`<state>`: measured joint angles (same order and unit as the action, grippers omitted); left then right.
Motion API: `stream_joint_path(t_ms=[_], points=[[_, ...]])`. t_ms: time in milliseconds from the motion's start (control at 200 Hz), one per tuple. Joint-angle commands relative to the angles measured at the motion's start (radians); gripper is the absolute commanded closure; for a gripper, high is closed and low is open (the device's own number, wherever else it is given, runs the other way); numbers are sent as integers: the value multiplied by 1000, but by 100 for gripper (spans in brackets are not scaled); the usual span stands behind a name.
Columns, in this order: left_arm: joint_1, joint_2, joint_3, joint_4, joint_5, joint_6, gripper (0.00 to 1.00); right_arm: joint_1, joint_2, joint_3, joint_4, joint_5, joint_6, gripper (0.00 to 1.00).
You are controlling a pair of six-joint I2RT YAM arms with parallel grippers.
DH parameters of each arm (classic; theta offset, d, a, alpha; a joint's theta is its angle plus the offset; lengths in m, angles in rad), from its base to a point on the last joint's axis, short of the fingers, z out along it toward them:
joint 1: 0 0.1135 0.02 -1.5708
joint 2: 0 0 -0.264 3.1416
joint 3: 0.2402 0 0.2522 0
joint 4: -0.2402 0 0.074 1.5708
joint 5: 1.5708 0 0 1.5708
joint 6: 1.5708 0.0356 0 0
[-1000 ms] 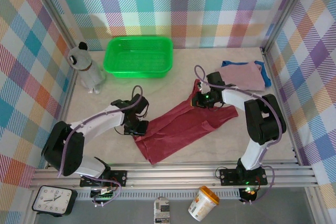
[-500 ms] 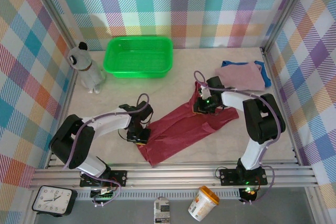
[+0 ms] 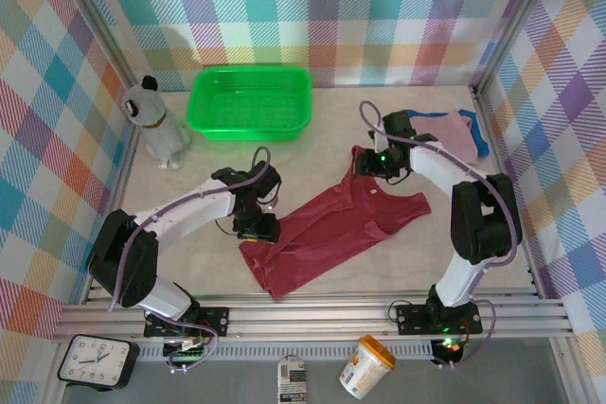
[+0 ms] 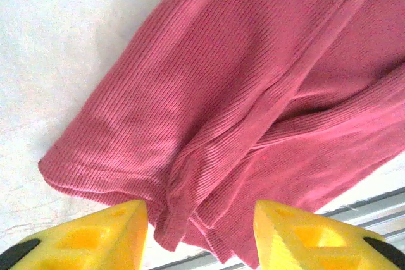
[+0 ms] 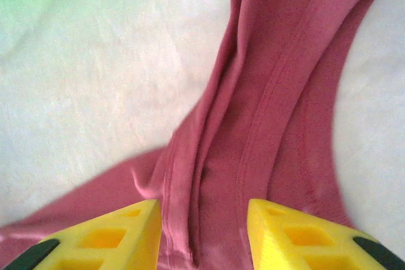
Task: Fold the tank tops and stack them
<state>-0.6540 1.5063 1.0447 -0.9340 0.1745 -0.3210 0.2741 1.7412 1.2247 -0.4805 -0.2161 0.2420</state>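
The dark red tank top (image 3: 331, 229) lies spread diagonally in the middle of the table. My left gripper (image 3: 258, 225) hovers over its near-left hem, jaws open. In the left wrist view the rumpled red hem (image 4: 253, 124) lies under the open left gripper (image 4: 201, 238). My right gripper (image 3: 383, 162) is open over the far strap end. In the right wrist view the red strap (image 5: 278, 93) runs beneath the open right gripper (image 5: 204, 232). The mauve-pink tank top (image 3: 443, 135) lies folded on the blue tank top (image 3: 482, 142) at the far right.
A green plastic basket (image 3: 250, 101) stands at the back centre. A grey plush toy (image 3: 157, 122) stands at the far left. Metal frame rails (image 3: 312, 311) run along the table's near edge, and checked walls close in both sides.
Both grippers have opened and let go of the dark red top. The left one has shifted slightly right; the right one has drawn back toward the far side. The top lies flatter.
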Motion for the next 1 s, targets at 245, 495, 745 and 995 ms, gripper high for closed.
stream_joint_path(t_ms=[245,495,745,995], points=[[18,232,123,90,-121,26,53,-2,245,230,16,75,27,56],[24,304,98,106,-146,35,53,19,361,341,4,106,17,54],[25,299,40,122,-141,29,53,35,441,425,-42,154,6,57],[26,295,-12,133,-132,23,53,37,441,446,-66,151,23,83]])
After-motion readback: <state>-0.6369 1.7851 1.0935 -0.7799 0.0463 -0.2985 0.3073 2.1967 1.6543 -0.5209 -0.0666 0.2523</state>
